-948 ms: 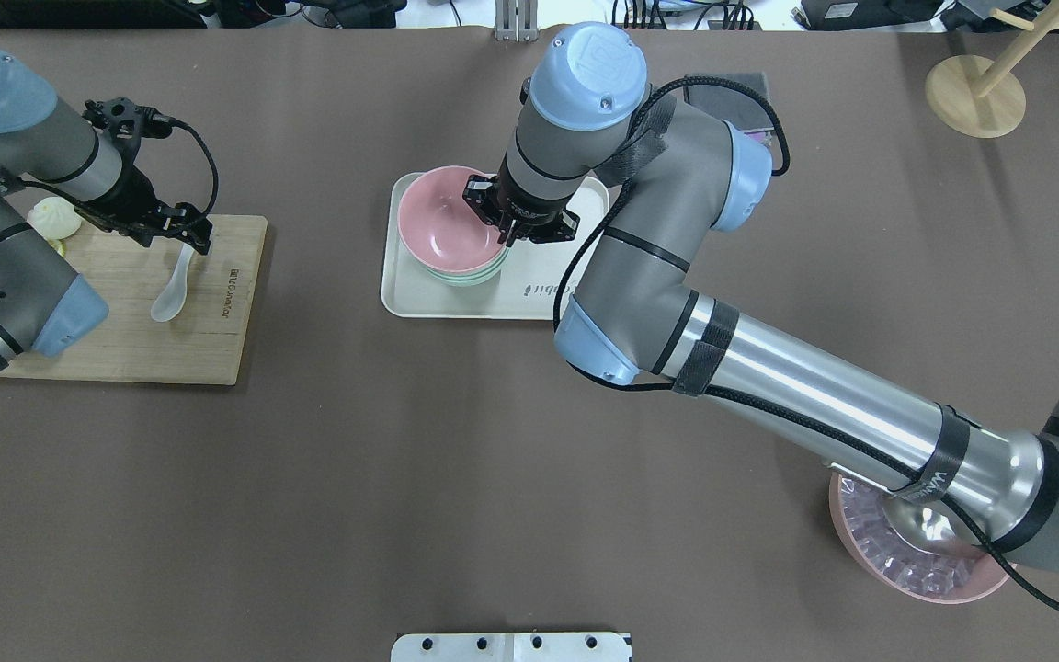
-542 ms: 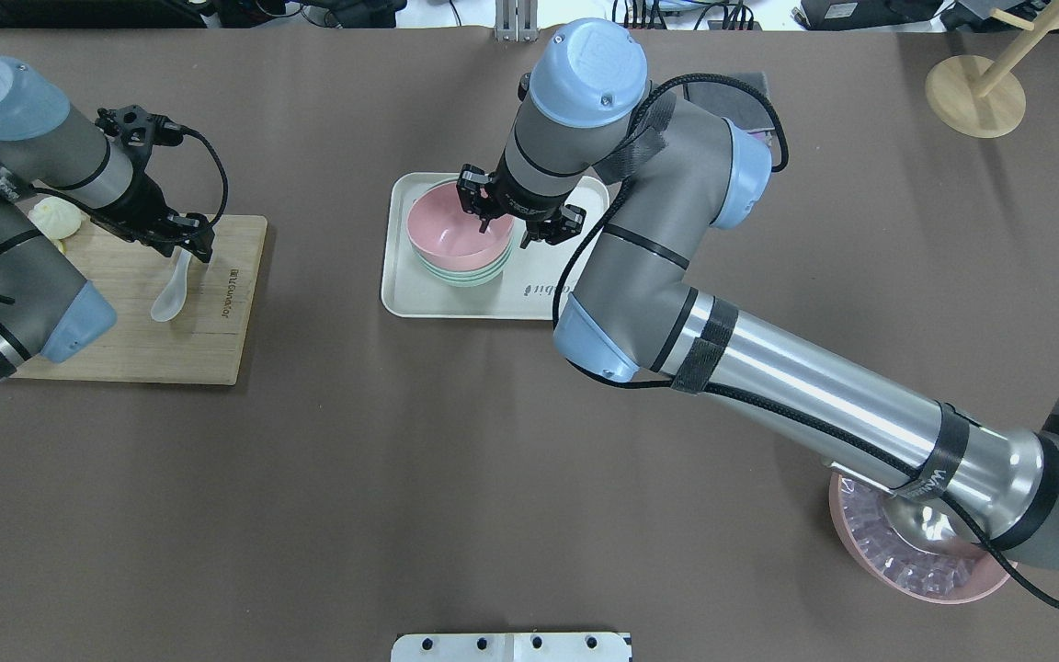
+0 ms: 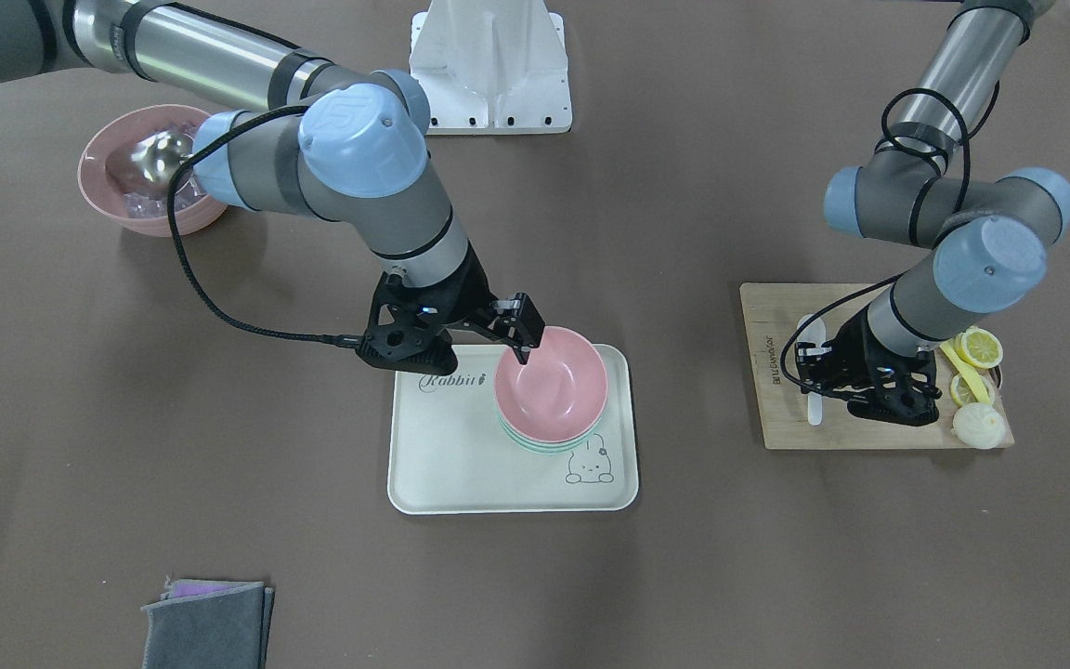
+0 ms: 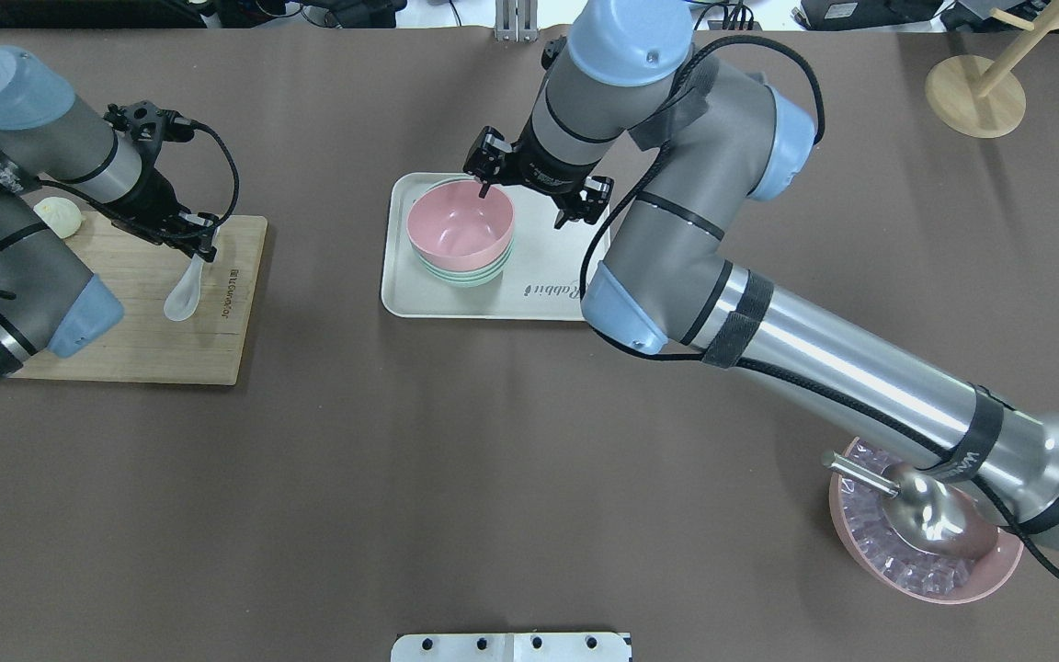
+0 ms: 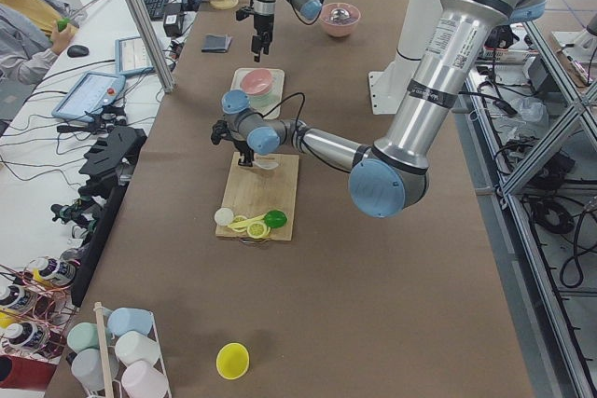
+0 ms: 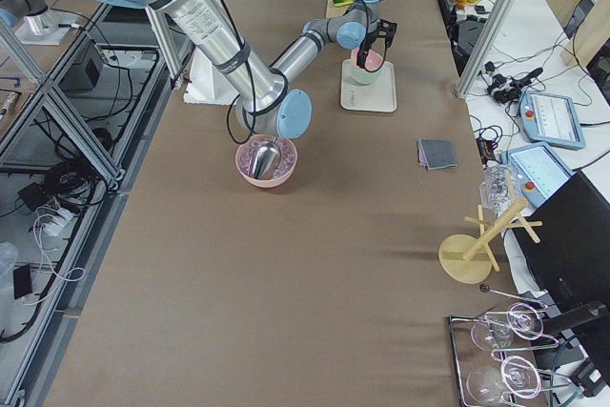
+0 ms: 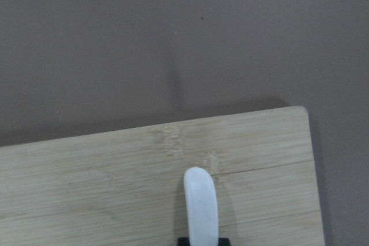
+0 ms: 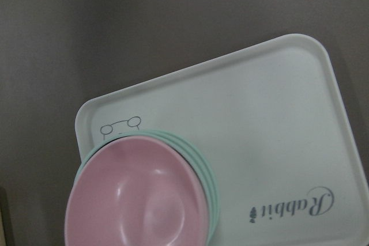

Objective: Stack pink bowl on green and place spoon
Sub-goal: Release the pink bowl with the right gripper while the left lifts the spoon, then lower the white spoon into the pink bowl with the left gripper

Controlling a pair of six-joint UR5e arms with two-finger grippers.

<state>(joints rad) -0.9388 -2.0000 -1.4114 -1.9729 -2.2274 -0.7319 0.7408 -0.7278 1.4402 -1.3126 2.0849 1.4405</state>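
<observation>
The pink bowl (image 4: pixel 458 225) sits nested on the mint-green bowls (image 4: pixel 465 276) on the white tray (image 4: pixel 539 294). My right gripper (image 4: pixel 527 204) is open and empty, raised over the bowl's far rim, one finger above the rim and the other over the tray. In the right wrist view the pink bowl (image 8: pixel 135 200) lies below, apart from the gripper. My left gripper (image 4: pixel 202 241) is shut on the handle of the white spoon (image 4: pixel 183 294) over the wooden board (image 4: pixel 125 313). The handle tip (image 7: pixel 200 205) pokes out past the fingers.
A bun (image 4: pixel 58 216) and lemon slices (image 3: pixel 976 348) lie at the board's outer end. A large ridged pink bowl (image 4: pixel 925 561) with ice and a metal scoop stands near the right arm's base. A grey cloth (image 3: pixel 205 623) and a wooden stand (image 4: pixel 975 92) lie far off.
The right gripper set the pink bowl down into the green stack, opened, and rose toward the far side. The left gripper closed on the spoon handle and the spoon shifted right.
</observation>
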